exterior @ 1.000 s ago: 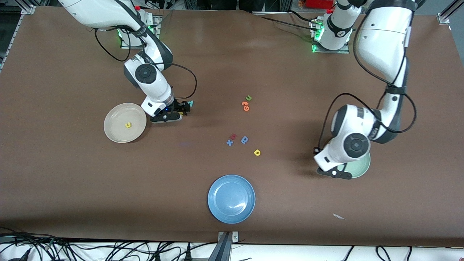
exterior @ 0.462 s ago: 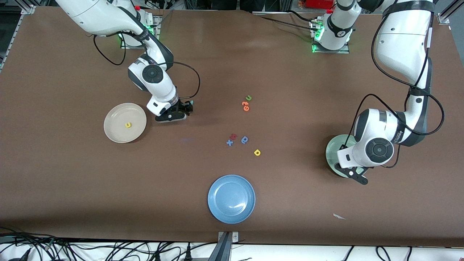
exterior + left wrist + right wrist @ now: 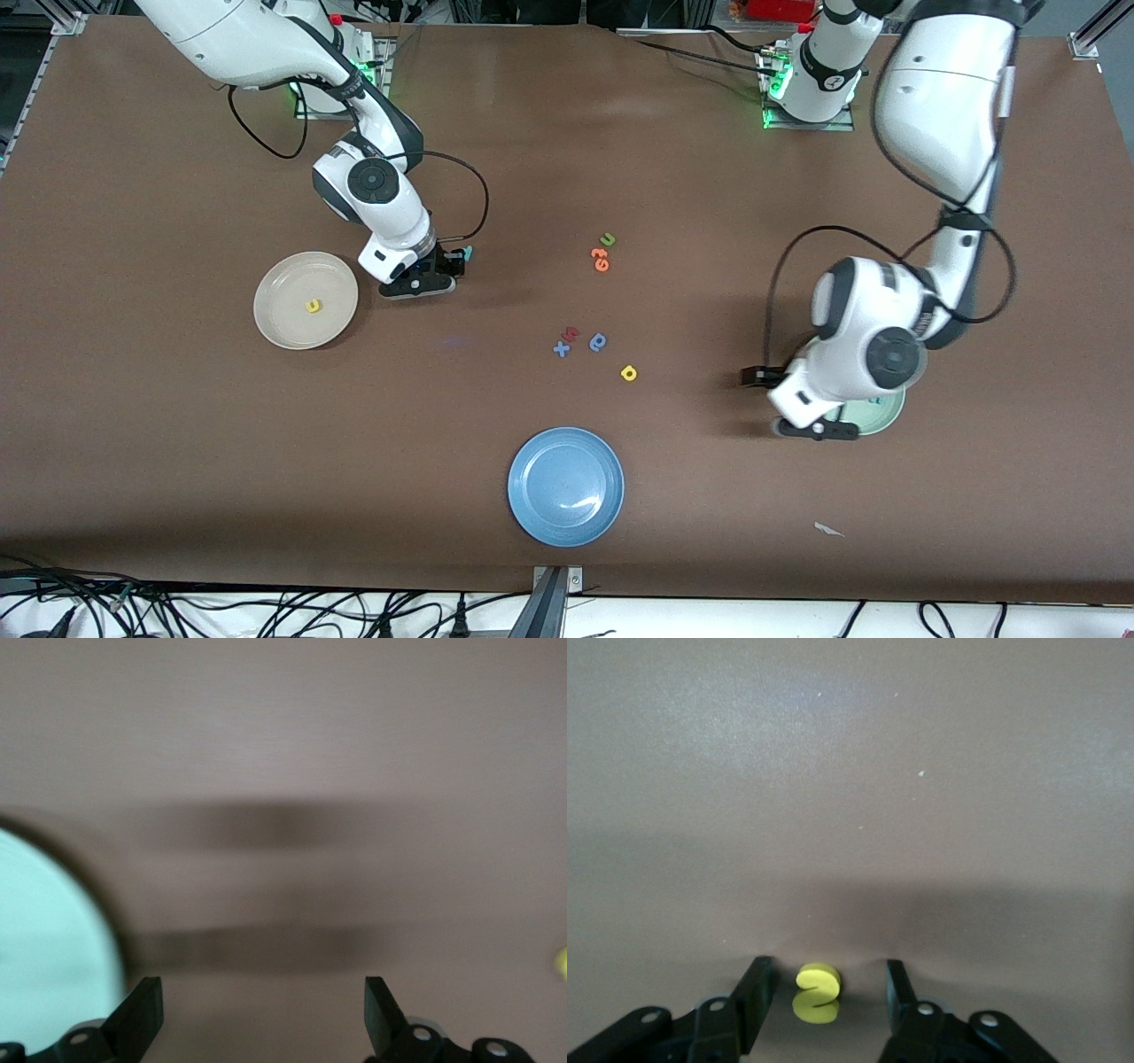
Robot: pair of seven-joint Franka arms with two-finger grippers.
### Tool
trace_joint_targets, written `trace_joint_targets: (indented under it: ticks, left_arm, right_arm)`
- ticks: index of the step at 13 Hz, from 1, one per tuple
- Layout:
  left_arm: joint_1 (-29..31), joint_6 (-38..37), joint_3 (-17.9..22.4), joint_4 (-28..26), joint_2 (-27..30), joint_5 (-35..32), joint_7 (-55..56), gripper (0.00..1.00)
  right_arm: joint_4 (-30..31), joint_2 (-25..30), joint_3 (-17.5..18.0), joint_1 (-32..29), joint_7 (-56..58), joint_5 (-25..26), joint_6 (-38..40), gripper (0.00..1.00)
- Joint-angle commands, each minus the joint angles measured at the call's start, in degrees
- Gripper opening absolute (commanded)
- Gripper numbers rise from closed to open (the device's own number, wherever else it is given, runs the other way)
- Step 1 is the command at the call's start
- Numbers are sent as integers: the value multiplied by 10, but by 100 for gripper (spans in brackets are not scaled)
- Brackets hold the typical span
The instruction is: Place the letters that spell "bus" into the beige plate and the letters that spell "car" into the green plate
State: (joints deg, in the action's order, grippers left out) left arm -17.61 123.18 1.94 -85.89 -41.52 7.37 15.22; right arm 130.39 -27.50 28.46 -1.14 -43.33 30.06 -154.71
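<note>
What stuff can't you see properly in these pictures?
- The green plate: in the front view the left arm covers most of it, so what lies in it is hidden. In the left wrist view it is blurred and cut by the edge.
- The teal letter by the right gripper: in the front view it is too small and half covered to read.
- The yellow s: hidden under the right gripper in the front view.

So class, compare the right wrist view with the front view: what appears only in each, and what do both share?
Only the right wrist view shows the yellow s lying on the table between the right gripper's fingers, which are not yet touching it.

Only the front view shows the beige plate holding the yellow u, the blue plate, the green plate, the left gripper and the loose letters mid-table.

Both show the brown table and the right gripper low over it beside the beige plate.
</note>
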Motion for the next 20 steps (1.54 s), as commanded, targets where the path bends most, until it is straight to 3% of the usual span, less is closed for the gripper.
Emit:
trace_joint_targets:
  ticks: [1,6,12,15,20]
  left_arm:
    - [-56,52,10,27,-36,14,160,100]
    - [-124,57,10,114,-109,11,447,100]
    - [-147,90,10,115,-122,10,540,100]
    - [-156,91,10,115,-126,9,557,90]
    - [-158,91,10,115,-127,9,566,61]
  right_arm:
    - [8,-1,-1,1,-15,15,-11,38]
    - [9,2,-1,1,-15,15,-9,8]
    - [4,60,-4,-4,45,11,67,4]
    - [3,96,-7,-30,129,7,102,4]
    - [3,120,-19,-119,311,5,139,5]
